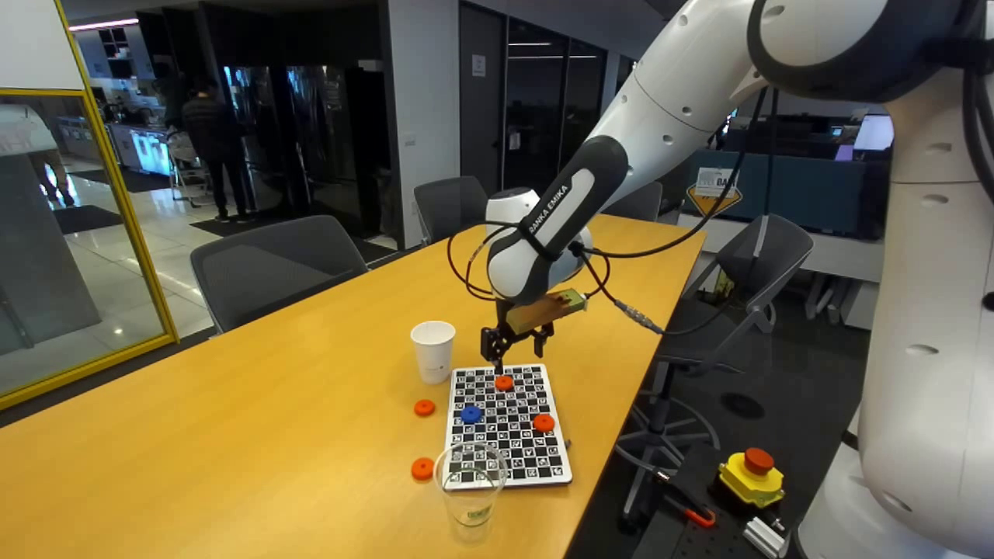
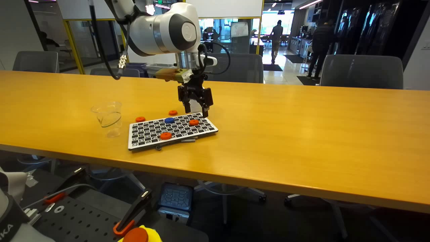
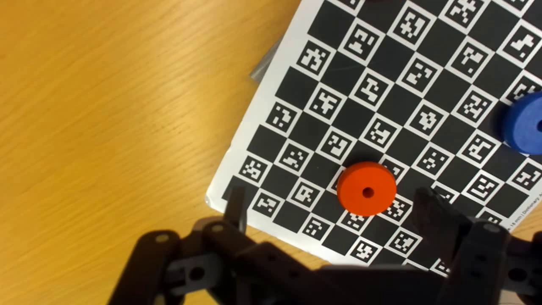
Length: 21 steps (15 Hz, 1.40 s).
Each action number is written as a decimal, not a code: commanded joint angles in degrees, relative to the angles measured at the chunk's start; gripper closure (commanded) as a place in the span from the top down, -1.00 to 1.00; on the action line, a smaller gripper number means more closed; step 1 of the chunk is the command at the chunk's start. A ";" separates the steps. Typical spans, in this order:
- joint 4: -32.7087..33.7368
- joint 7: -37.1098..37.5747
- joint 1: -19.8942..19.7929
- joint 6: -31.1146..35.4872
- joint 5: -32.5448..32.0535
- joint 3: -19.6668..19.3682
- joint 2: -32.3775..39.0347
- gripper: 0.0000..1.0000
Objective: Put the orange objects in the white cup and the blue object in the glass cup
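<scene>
My gripper is open and empty, above the board's end near the white cup. In the wrist view an orange piece lies on the board between the open fingertips, not touched. It also shows in both exterior views. A second orange piece is on the board. Two more orange pieces lie on the table beside it. The blue piece is on the board, partly cut off in the wrist view. The clear glass cup stands upright. The gripper partly hides the white cup in an exterior view.
The black-and-white checkered board lies on the wooden table. A grey bar sticks out from under its edge. The glass cup stands off the board's far end from my gripper. Chairs stand round the table.
</scene>
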 commanded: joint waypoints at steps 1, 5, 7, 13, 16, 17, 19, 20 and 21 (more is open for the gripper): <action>3.11 -1.44 1.63 1.75 1.27 -1.00 3.30 1.00; 4.10 -2.94 1.81 3.48 2.89 -0.66 5.56 1.00; 4.21 -4.07 1.69 4.43 4.07 -0.50 6.42 1.00; 4.39 -6.65 1.64 5.50 6.75 -0.52 7.51 1.00; 4.41 -7.19 1.66 5.43 7.17 -0.54 7.45 1.00; 4.34 -7.43 1.67 5.68 7.12 -0.55 7.41 0.69; 4.33 -7.73 1.64 5.68 7.24 -0.52 7.33 0.32; 4.31 -7.81 1.62 5.65 7.31 -0.49 7.27 0.17; 4.27 -7.91 1.59 5.49 7.41 -0.46 7.14 -0.02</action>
